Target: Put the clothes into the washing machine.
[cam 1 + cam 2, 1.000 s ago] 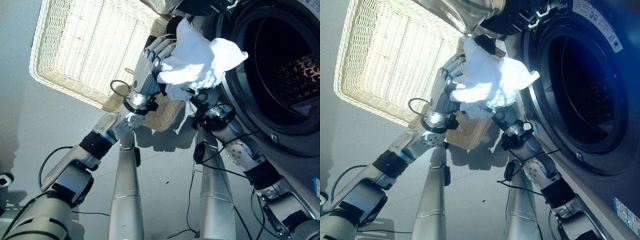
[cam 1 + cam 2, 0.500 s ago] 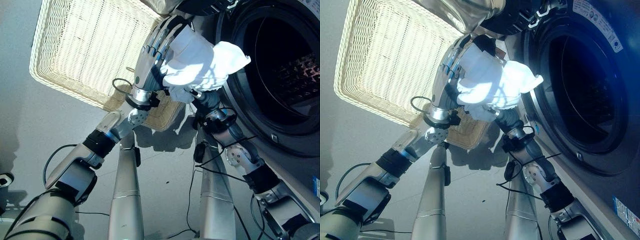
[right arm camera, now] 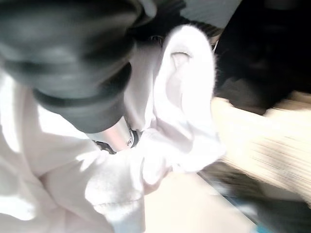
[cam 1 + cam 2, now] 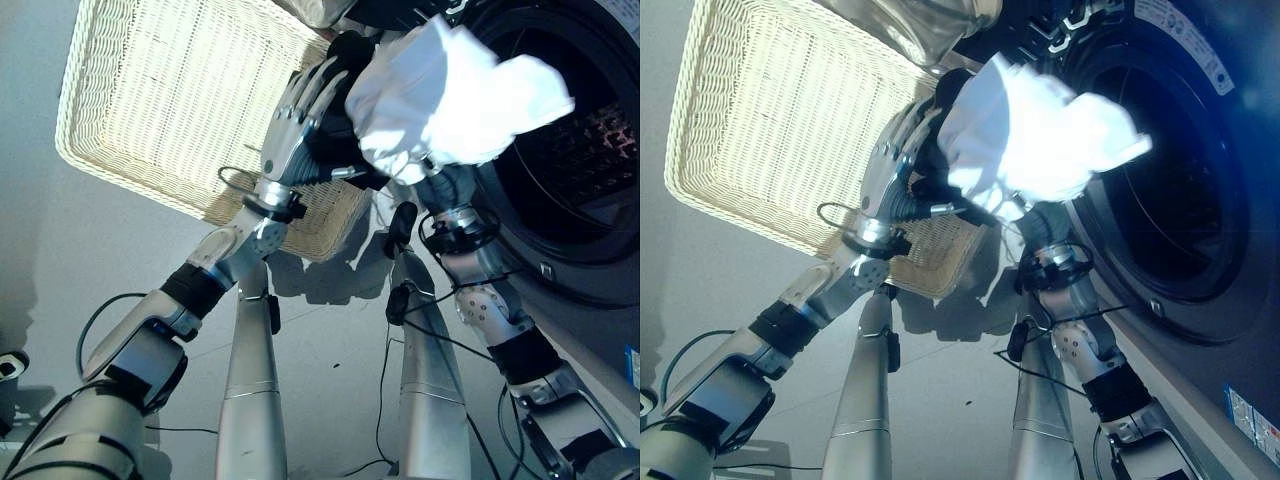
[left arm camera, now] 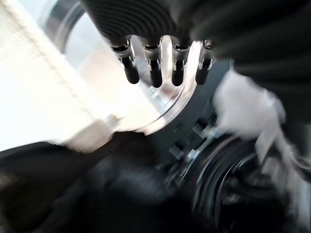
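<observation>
The right hand (image 3: 73, 73) is buried under the white cloth (image 4: 450, 90), so I cannot tell its fingers' state. The bundle is at the washing machine's (image 4: 590, 190) dark opening. The left hand (image 4: 300, 120), fingers straight, is beside it, above the wicker basket (image 4: 160, 100).

One white garment (image 4: 455, 95) is hanging bunched in the air, one pale wicker basket (image 4: 170, 100) is sitting on the floor, and one washing machine (image 4: 590, 180) is standing with its round door opening facing the robot. Two robot hands are showing: the left hand (image 4: 300, 120) and the right hand (image 3: 87, 63).
</observation>
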Available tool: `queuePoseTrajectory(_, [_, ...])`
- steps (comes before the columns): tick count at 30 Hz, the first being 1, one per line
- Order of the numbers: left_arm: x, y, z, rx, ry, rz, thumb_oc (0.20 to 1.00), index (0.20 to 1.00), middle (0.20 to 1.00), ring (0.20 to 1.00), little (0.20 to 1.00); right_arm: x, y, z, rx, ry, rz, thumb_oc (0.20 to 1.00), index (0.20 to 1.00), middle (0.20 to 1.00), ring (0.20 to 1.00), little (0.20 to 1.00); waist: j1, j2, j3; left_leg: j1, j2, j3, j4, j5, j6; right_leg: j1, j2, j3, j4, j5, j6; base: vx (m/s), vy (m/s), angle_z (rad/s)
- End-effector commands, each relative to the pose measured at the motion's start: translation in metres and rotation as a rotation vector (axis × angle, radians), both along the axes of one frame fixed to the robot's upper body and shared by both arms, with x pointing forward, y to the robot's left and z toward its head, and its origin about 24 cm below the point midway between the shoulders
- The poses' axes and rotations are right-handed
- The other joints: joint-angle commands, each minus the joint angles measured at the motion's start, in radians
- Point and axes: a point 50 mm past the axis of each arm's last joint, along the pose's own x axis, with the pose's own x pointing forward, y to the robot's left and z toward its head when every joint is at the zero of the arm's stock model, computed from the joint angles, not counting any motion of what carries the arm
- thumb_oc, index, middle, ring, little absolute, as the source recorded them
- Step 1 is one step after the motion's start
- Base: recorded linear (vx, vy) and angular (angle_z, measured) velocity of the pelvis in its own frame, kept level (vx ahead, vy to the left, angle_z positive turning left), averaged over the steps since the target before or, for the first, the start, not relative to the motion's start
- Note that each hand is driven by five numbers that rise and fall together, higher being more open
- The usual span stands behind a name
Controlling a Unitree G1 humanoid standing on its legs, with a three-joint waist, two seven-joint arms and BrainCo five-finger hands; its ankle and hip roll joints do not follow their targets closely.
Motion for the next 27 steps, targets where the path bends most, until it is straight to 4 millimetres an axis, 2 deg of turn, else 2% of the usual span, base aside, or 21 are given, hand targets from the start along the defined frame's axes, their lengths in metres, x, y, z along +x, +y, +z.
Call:
queuePoseTrajectory(1, [-0.006, 0.0, 0.013, -0.061, -0.053, -0.038, 1.0, 1.0, 1.0, 1.0, 1.0, -0.028, -0.012, 0.033, 0.117, -0.229, -0.03, 0.2, 0.2, 0.2, 0.2, 0.2, -0.022, 0.044, 0.005, -0.027, -0.06, -0.006, -0.018, 0.062, 0.091, 0.008, 0.035, -0.018, -0.04, 0.113, 0.094, 0.0, 0.003, -0.03])
queuePoseTrajectory(4, [-0.004, 0.005, 0.01, -0.092, -0.033, -0.023, 1.0, 1.0, 1.0, 1.0, 1.0, -0.03, -0.019, 0.034, 0.151, -0.243, -0.071, 0.2, 0.2, 0.2, 0.2, 0.2, -0.024, 0.044, 0.005, -0.026, -0.058, -0.004, -0.017, 0.061, 0.092, 0.009, 0.036, -0.016, -0.04, 0.114, 0.095, 0.0, 0.0, 0.0])
queuePoseTrajectory(8, [-0.003, 0.014, 0.009, -0.215, -0.009, -0.01, 1.0, 1.0, 1.0, 1.0, 1.0, -0.027, -0.019, 0.033, 0.134, -0.213, -0.096, 0.2, 0.2, 0.2, 0.2, 0.2, -0.024, 0.042, 0.005, -0.025, -0.055, -0.003, -0.016, 0.061, 0.092, 0.009, 0.038, -0.015, -0.037, 0.114, 0.094, 0.0, 0.0, 0.0])
queuePoseTrajectory(13, [-0.002, 0.027, 0.005, -0.392, -0.005, -0.007, 1.0, 1.0, 1.0, 1.0, 1.0, -0.016, -0.019, 0.027, 0.112, -0.118, -0.119, 0.2, 0.2, 0.2, 0.2, 0.2, -0.018, 0.041, 0.005, -0.026, -0.056, -0.008, -0.015, 0.064, 0.091, 0.011, 0.037, -0.018, -0.035, 0.114, 0.093, 0.0, -0.007, 0.0])
queuePoseTrajectory(15, [-0.002, 0.034, 0.002, -0.556, -0.011, -0.014, 1.0, 1.0, 1.0, 1.0, 1.0, -0.001, -0.018, 0.019, 0.076, -0.009, -0.144, 0.2, 0.2, 0.2, 0.2, 0.2, -0.011, 0.043, 0.005, -0.026, -0.058, -0.013, -0.012, 0.065, 0.089, 0.012, 0.036, -0.021, -0.031, 0.113, 0.092, 0.0, -0.034, 0.0])
queuePoseTrajectory(17, [-0.002, 0.037, 0.001, -0.607, -0.014, -0.011, 1.0, 1.0, 1.0, 1.0, 1.0, 0.005, -0.017, 0.016, 0.063, 0.038, -0.157, 0.2, 0.2, 0.2, 0.2, 0.2, -0.007, 0.045, 0.005, -0.028, -0.06, -0.015, -0.01, 0.065, 0.088, 0.01, 0.035, -0.023, -0.028, 0.112, 0.092, 0.0, 0.0, 0.0])
queuePoseTrajectory(19, [0.001, 0.042, -0.001, -0.741, -0.017, -0.006, 1.0, 1.0, 1.0, 1.0, 1.0, 0.025, -0.02, 0.003, 0.026, 0.183, -0.186, 0.2, 0.2, 0.2, 0.2, 0.2, 0.003, 0.05, 0.005, -0.025, -0.063, -0.018, -0.01, 0.067, 0.087, 0.014, 0.033, -0.029, -0.027, 0.112, 0.089, 0.0, 0.0, 0.0])
queuePoseTrajectory(21, [0.003, 0.046, -0.003, -0.806, -0.007, 0.002, 1.0, 1.0, 1.0, 1.0, 1.0, 0.038, -0.024, -0.006, 0.024, 0.272, -0.204, 0.2, 0.2, 0.2, 0.2, 0.2, 0.009, 0.052, 0.005, -0.023, -0.064, -0.019, -0.009, 0.068, 0.085, 0.018, 0.031, -0.033, -0.026, 0.112, 0.088, 0.0, 0.0, 0.0])
queuePoseTrajectory(23, [0.005, 0.047, -0.004, -0.823, -0.006, 0.011, 1.0, 1.0, 1.0, 1.0, 1.0, 0.042, -0.026, -0.009, 0.026, 0.306, -0.208, 0.2, 0.2, 0.2, 0.2, 0.2, 0.011, 0.053, 0.005, -0.024, -0.065, -0.02, -0.008, 0.068, 0.084, 0.018, 0.03, -0.035, -0.026, 0.112, 0.087, 0.0, 0.0, 0.0])
queuePoseTrajectory(24, [0.008, 0.05, -0.003, -0.865, -0.003, 0.026, 1.0, 1.0, 1.0, 1.0, 1.0, 0.053, -0.034, -0.016, 0.036, 0.381, -0.238, 0.2, 0.2, 0.2, 0.2, 0.2, 0.013, 0.054, 0.005, -0.024, -0.063, -0.019, -0.006, 0.07, 0.081, 0.019, 0.03, -0.038, -0.025, 0.111, 0.085, 0.0, 0.0, 0.0])
queuePoseTrajectory(27, [0.012, 0.053, 0.001, -0.894, 0.0, 0.037, 1.0, 1.0, 1.0, 1.0, 1.0, 0.061, -0.043, -0.019, 0.059, 0.435, -0.259, 0.2, 0.2, 0.2, 0.2, 0.2, 0.015, 0.058, 0.005, -0.024, -0.062, -0.018, -0.009, 0.071, 0.08, 0.018, 0.032, -0.04, -0.026, 0.11, 0.083, 0.0, 0.0, 0.0])
